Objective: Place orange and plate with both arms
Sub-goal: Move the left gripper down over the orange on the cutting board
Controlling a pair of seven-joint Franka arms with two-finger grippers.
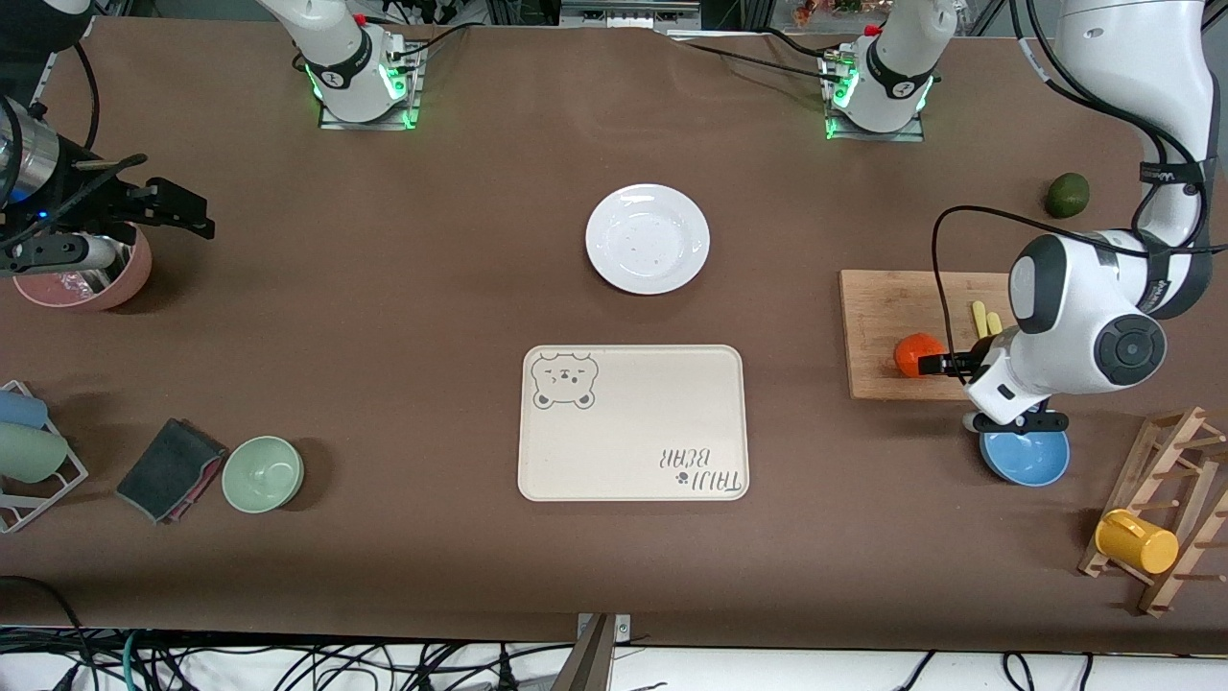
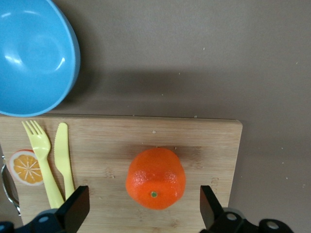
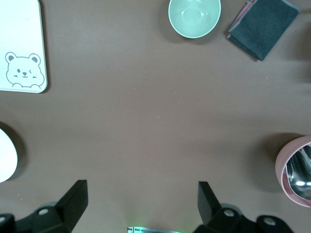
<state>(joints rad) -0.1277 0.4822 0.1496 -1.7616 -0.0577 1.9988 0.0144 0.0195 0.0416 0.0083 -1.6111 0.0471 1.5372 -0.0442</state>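
Note:
The orange lies on a wooden cutting board toward the left arm's end of the table. My left gripper is open over it, one finger on each side with a gap to the fruit on both. The white plate sits empty mid-table between the two bases; its rim shows in the right wrist view. My right gripper hangs open and empty over bare table at the right arm's end, beside a pink bowl.
A cream bear tray lies nearer the camera than the plate. A yellow fork and knife lie on the board; a blue bowl sits beside it. Also here: an avocado, a rack with a yellow cup, a green bowl, a dark cloth.

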